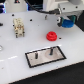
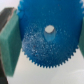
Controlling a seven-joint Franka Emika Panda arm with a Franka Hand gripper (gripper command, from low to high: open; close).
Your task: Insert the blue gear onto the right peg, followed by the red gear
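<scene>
My gripper (image 1: 65,22) hangs above the table at the exterior view's upper right, shut on the blue gear (image 1: 67,23). In the wrist view the blue gear (image 2: 47,37) fills the picture, toothed rim and small centre hole showing, with a teal finger pad (image 2: 10,42) pressed against its edge on each side. The red gear (image 1: 50,36) lies flat on the white table, below and left of the gripper in the exterior view. Nearer the front sits the grey, black-edged plate (image 1: 45,59). Its right peg (image 1: 50,51) stands bare, as does the left one (image 1: 37,55).
A beige block-like part (image 1: 19,26) stands on the table at the exterior view's left. Dark clutter runs along the back edge behind the arm.
</scene>
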